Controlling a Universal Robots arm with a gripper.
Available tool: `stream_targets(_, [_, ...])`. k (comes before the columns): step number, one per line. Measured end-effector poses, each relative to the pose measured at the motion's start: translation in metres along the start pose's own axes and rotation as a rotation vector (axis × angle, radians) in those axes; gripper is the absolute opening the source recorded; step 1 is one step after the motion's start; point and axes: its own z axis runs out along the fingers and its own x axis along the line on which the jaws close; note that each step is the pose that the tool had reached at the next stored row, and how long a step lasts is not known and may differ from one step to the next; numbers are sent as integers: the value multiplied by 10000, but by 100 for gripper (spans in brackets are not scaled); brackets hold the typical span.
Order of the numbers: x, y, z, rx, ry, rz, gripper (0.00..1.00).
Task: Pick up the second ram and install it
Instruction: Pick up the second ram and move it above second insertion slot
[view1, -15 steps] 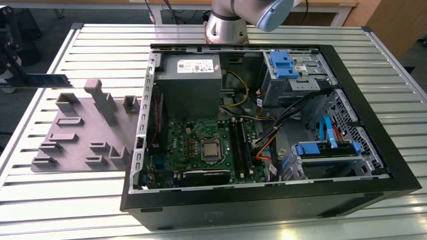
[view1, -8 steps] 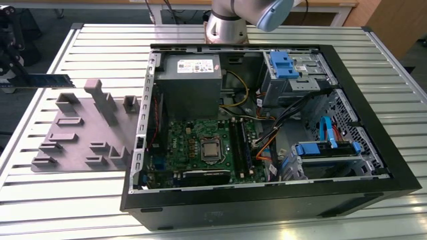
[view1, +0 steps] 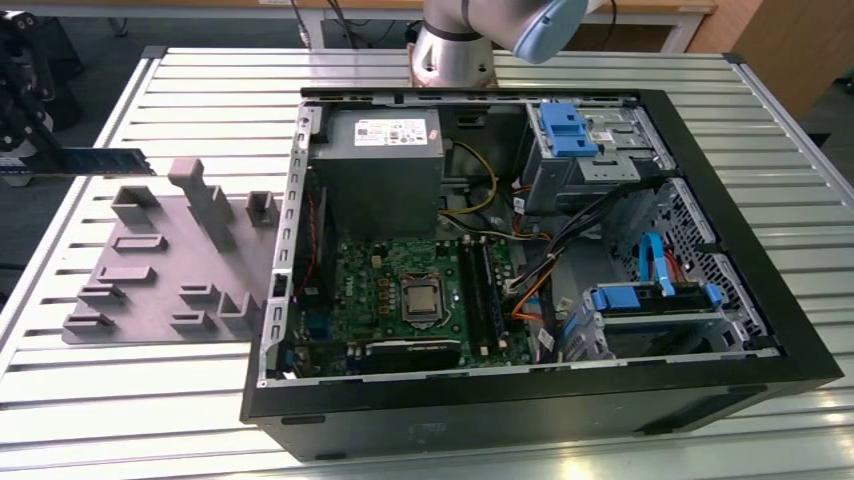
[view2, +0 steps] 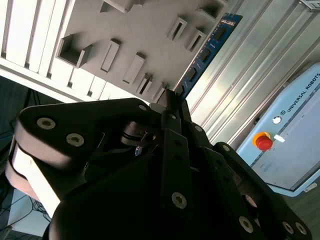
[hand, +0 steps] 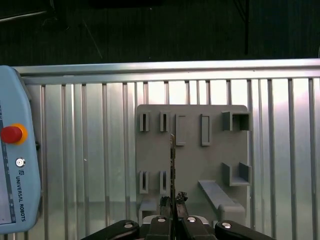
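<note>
**Insp. A:** Gripper (view2: 171, 102) status?

**Insp. B:** Clenched on the second ram (view2: 207, 47). It pinches the stick partway along; both ends jut out free. In the exterior view the stick hangs roughly level at approx. 11 o'clock from the gray tray (view1: 174, 270), not touching it. It sits at approx. 9 o'clock from the PC case (view1: 787, 300), well apart.

**Insp. A:** Step in hand, and how to do it right?

**Insp. B:** Judged: carry phase, stick lifted off the tray. The hold is at one spot only, so leverage on the board is high. Rec.: move slow, keep the stick level and edge-on, no twist. Pass well clear of the tray's upright blocks (view1: 214, 205).

**Insp. A:** Containers?

**Insp. B:** The tray carries upright blocks and narrow slots. The case is open on top:
- PSU (view1: 380, 170) at 10 o'clock.
- Motherboard (view1: 400, 290) w/ CPU socket (view1: 420, 300) toward 7 o'clock.
- Blue drive brackets (view1: 567, 130) at 1 and 4 o'clock, w/ cables (view1: 561, 235) between.

Whether a stick already sits in the mem. slots: cannot tell.
</note>
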Motion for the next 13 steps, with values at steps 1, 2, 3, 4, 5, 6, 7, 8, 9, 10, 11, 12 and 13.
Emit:
stream_targets(1, [0,-5,0,0,0,0,14])
stream_targets(2, [0,-9,0,0,0,0,14])
stream_targets(3, [-1,-14,0,0,0,0,14])
stream_targets(4, [-1,-18,0,0,0,0,14])
stream_targets(5, [-1,-23,0,0,0,0,14])
stream_targets(6, [-1,-28,0,0,0,0,14])
stream_targets(7, [-1,-33,0,0,0,0,14])
stream_targets(8, [-2,-37,0,0,0,1,14])
stream_targets(9, [-2,-42,0,0,0,0,14])
stream_targets(10, [-2,-46,0,0,0,0,14])
stream_targets(11, [-2,-50,1,0,-1,0,14])
stream_targets(12, [-2,-56,0,0,0,0,14])
stream_targets(13, [-2,-59,0,0,0,0,14])
